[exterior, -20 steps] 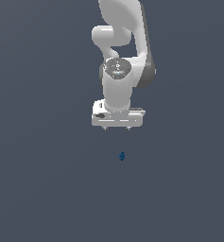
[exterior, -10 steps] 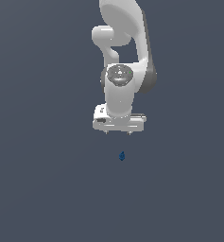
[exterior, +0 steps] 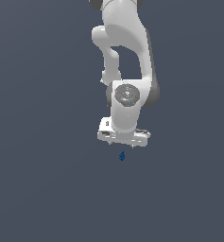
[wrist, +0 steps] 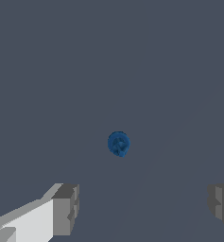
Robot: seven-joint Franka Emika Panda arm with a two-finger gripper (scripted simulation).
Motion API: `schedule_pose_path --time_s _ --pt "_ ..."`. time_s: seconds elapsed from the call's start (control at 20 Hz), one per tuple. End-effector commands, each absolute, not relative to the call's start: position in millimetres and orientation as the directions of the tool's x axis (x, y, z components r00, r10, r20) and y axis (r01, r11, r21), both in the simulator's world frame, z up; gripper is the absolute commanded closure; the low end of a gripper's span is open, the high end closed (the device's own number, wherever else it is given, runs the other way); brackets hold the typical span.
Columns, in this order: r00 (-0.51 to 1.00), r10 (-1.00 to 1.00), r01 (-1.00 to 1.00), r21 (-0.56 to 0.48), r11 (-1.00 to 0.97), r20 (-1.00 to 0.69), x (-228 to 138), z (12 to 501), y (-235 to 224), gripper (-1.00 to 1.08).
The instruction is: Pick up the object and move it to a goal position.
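The object [exterior: 122, 156] is a tiny dark blue piece lying on the flat grey floor. In the exterior view, the white gripper [exterior: 122, 144] hangs just above it, pointing down, with a small gap between them. In the wrist view the object [wrist: 118, 143] appears as a small rounded blue knob seen from above, lying ahead of the gap between the two grey fingertips [wrist: 66, 210]. The gripper [wrist: 144, 205] is open, its fingers spread far wider than the object, and nothing is held.
The white arm [exterior: 127, 56] rises from the hand to the top of the exterior view. Around the object there is only the plain dark grey floor [exterior: 47, 189].
The hand has come down toward the object, closing most of the gap above it. The object has not moved.
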State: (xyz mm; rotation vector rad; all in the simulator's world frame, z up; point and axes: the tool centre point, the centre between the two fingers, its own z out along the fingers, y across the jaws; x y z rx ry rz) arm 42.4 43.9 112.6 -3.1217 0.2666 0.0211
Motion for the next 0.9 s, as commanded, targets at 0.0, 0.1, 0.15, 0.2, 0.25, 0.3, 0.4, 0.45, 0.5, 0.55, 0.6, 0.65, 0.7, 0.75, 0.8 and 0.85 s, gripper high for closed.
schedule_pose_path --time_s 0.0,0.1,0.15,0.2,0.25,0.3,0.4,0.45,0.5,0.55,0.6,0.65,0.7,0.75,0.8,0.85 --pt "0.981 -0.192 -0.192 -0.004 -0.981 -0.008 50.0 104.1 47.3 -0.92" --pt "0.979 -0.204 -0.204 -0.002 -0.979 -0.004 53.9 99.1 49.4 -0.92" --pt "0.978 -0.208 -0.208 -0.002 -0.978 -0.003 55.5 97.1 50.2 -0.92" --pt "0.977 -0.212 -0.212 -0.001 -0.977 -0.002 56.7 95.5 50.8 -0.92" --pt "0.977 -0.215 -0.215 -0.001 -0.977 -0.001 57.7 94.2 51.4 -0.92" --pt "0.976 -0.217 -0.217 0.000 -0.976 0.000 58.3 93.3 51.7 -0.92" --pt "0.976 -0.219 -0.219 0.000 -0.976 0.000 58.9 92.6 52.1 -0.92" --pt "0.976 -0.216 -0.216 0.000 -0.976 -0.002 57.7 93.2 51.9 -0.92" --pt "0.976 -0.216 -0.216 0.000 -0.976 -0.002 57.7 92.8 51.9 -0.92" --pt "0.976 -0.216 -0.216 0.000 -0.976 -0.002 57.7 91.6 52.0 -0.92" --pt "0.976 -0.216 -0.216 0.000 -0.976 -0.002 57.7 89.7 52.0 -0.92" --pt "0.976 -0.216 -0.216 0.000 -0.976 -0.001 57.7 87.1 51.9 -0.92" --pt "0.976 -0.216 -0.216 0.000 -0.976 -0.001 57.7 83.6 52.0 -0.92" --pt "0.976 -0.217 -0.217 0.000 -0.976 -0.001 57.6 79.5 51.9 -0.92" --pt "0.976 -0.217 -0.217 0.000 -0.976 -0.001 57.6 74.5 52.1 -0.92" --pt "0.976 -0.217 -0.217 0.000 -0.976 -0.001 57.5 69.1 51.8 -0.92"
